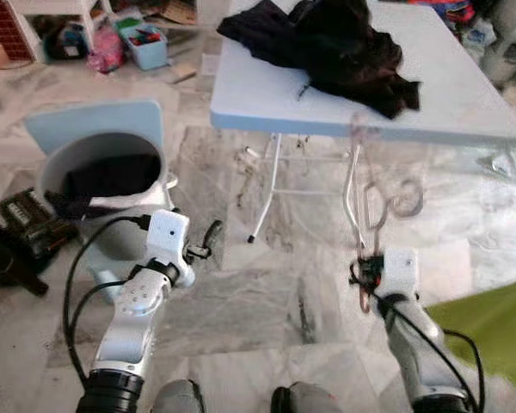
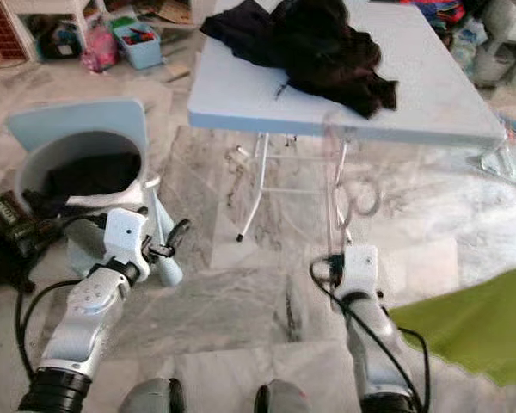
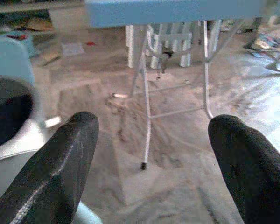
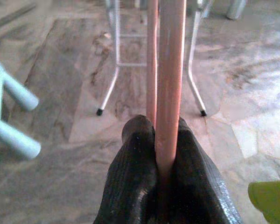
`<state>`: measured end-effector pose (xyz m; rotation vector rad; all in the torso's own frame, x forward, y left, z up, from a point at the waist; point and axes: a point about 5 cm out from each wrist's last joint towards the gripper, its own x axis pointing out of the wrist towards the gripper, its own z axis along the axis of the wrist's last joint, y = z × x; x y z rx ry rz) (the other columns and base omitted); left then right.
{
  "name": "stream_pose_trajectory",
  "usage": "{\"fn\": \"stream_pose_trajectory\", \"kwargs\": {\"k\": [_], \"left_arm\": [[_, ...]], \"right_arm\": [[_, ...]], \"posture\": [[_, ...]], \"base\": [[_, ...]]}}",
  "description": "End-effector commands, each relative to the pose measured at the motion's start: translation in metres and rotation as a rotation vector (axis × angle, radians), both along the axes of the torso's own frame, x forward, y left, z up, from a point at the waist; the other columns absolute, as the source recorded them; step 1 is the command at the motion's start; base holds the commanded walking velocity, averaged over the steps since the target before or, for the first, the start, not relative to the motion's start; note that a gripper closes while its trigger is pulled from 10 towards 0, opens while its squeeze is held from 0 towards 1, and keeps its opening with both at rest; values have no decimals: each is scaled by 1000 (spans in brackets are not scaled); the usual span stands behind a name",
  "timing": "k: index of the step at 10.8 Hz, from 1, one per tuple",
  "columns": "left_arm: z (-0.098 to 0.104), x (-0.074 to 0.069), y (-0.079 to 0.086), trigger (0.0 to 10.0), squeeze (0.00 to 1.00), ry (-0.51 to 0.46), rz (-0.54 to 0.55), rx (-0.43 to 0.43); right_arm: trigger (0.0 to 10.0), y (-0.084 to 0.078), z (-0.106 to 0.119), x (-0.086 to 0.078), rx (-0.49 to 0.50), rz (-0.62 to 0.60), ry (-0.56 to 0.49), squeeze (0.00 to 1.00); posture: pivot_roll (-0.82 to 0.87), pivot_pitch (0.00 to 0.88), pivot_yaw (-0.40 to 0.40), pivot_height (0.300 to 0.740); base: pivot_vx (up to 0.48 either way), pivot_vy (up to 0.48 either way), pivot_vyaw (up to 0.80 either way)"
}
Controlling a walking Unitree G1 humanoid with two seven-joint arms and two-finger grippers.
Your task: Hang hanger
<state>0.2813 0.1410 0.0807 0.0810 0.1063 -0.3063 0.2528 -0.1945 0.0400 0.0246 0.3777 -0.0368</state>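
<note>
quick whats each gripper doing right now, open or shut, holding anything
Left gripper: open, empty, fingers wide apart above the floor.
Right gripper: shut on the pink hanger, held out toward the blue table.

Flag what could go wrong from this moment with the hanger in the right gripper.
The right gripper is shut on the pink hanger at one end only, so the long part above could swing or twist in the fingers. The hanger's top sits close to the blue table's front edge and might catch there. Dark clothes on the table could snag its hook.
</note>
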Motion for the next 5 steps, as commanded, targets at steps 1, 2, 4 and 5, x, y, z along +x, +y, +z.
{"fn": "stream_pose_trajectory", "kwargs": {"k": [1,2,4,5], "left_arm": [[8,3,-3,10000,0,-12,-18,-27],[8,3,-5,10000,0,-6,-37,-33],[12,4,-9,10000,0,-12,-66,-38],[12,3,-9,10000,0,-8,-70,-39]], "right_arm": [[10000,-9,4,-3,-21,-49,7,0],[10000,-11,6,-2,-31,-62,3,0],[10000,-8,10,1,-45,-53,-1,0],[10000,-5,10,0,-47,-51,2,0]], "posture": [[-77,82,-40,740],[-78,75,-43,740],[-72,86,-50,740],[-69,83,-51,740]], "base": [[0,296,-800],[0,304,-800],[0,324,-800],[0,356,-800]]}}
